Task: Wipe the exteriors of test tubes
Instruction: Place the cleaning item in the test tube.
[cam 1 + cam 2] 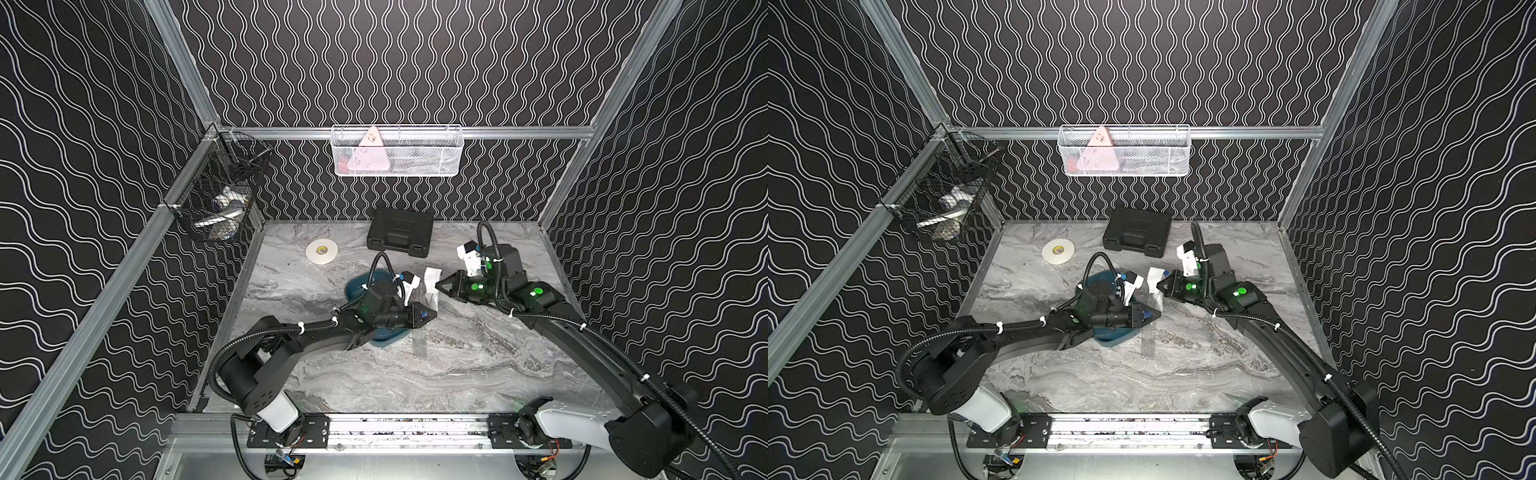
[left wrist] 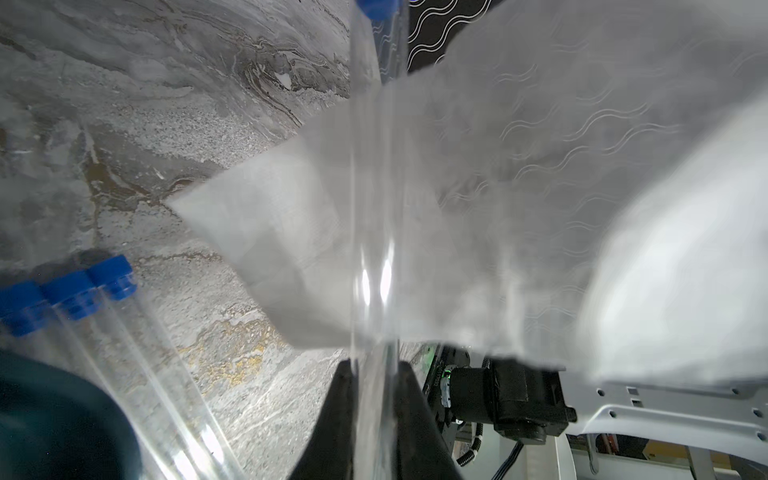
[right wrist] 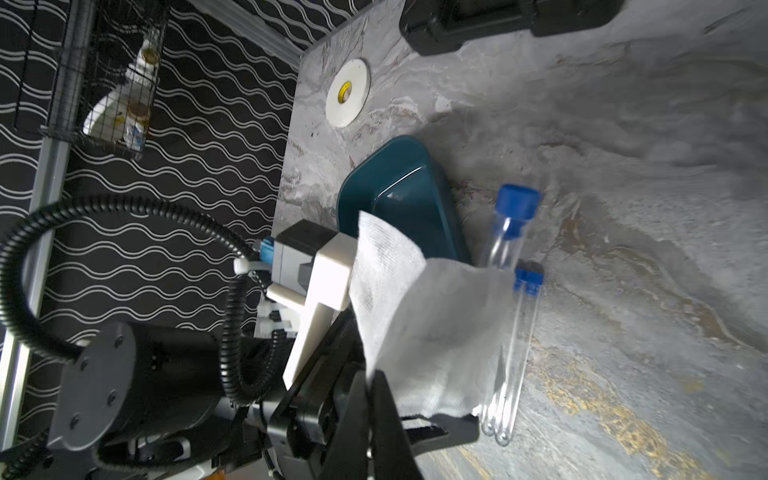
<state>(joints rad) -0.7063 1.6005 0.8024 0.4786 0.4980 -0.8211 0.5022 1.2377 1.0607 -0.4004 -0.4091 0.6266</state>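
Here left gripper (image 2: 374,368) clamps test tube (image 2: 372,187); right gripper (image 3: 370,380) pinches white tissue (image 3: 428,324)

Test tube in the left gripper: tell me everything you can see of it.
The held test tube is thin and clear, with a blue cap on its far end; nothing shows inside. The left gripper is shut on it near its uncapped end, holding it above the table. The white wipe, pinched in the right gripper, seems to rest against its middle and hides that stretch in the right wrist view.
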